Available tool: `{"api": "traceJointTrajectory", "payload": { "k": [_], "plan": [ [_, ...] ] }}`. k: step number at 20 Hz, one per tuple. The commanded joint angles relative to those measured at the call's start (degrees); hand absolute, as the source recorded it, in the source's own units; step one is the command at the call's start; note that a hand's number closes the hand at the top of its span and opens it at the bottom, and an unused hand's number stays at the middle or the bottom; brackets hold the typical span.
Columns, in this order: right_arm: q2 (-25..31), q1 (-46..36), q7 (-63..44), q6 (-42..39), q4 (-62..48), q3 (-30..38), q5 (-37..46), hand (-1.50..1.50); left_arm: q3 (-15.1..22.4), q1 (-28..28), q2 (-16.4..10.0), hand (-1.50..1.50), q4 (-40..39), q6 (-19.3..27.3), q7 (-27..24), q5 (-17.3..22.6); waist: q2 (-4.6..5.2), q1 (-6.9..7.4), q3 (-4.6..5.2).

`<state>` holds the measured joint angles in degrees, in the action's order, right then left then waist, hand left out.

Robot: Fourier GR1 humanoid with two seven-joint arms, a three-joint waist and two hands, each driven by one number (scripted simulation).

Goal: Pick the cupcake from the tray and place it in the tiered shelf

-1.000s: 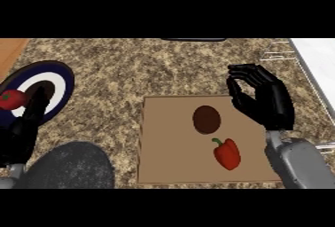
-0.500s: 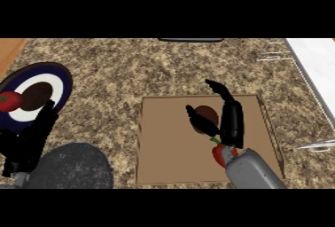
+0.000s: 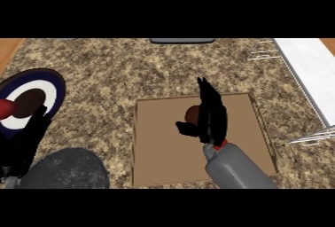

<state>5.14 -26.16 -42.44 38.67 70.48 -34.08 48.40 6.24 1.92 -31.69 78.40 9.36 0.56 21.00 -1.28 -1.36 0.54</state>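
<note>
Since half a second ago your right hand [image 3: 211,116] has slid left across the tray [image 3: 163,164]: the cupcake [image 3: 192,113] now sits against the thumb side of its fingers [image 3: 205,91], which stand straight and pressed together, thumb jutting out just below it. Well right of the fingertips stands the white tiered shelf [image 3: 307,71] on the speckled brown stone counter [image 3: 131,66]. Your left hand [image 3: 25,137] rests at the left edge, fingers straight, tips beside a blue-ringed plate [image 3: 52,86].
</note>
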Motion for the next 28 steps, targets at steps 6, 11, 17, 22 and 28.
{"api": "traceJointTrajectory", "payload": {
  "k": [6,11,17,22,28],
  "plan": [
    [-4.16,-7.65,-23.90,-35.91,-0.60,-5.84,4.01,-1.50,0.60,-0.51,0.98,0.00,-0.04,0.27,-0.03,-0.80,0.37,0.49,-0.16],
    [-3.11,-13.48,-29.86,-52.44,2.33,-2.00,-0.01,-1.50,-0.79,-0.64,0.12,0.00,1.07,-0.34,0.47,-0.19,0.63,0.81,-0.41],
    [-2.80,-13.70,-31.09,-59.82,3.11,0.04,-0.60,-1.50,-0.74,-0.03,1.91,0.00,-0.70,-1.10,-1.58,-0.96,1.00,1.06,-0.45],
    [-2.77,-9.99,-30.56,-59.39,4.53,0.22,1.15,-1.50,-1.05,-2.85,1.55,0.00,1.90,-0.53,3.57,-0.92,1.01,0.91,-0.53],
    [-0.70,-12.22,-28.57,-64.98,4.80,5.69,0.86,-1.50,-0.55,0.79,4.41,0.00,-0.68,-1.79,-2.47,-2.66,1.11,1.18,-0.48]
  ]
}}
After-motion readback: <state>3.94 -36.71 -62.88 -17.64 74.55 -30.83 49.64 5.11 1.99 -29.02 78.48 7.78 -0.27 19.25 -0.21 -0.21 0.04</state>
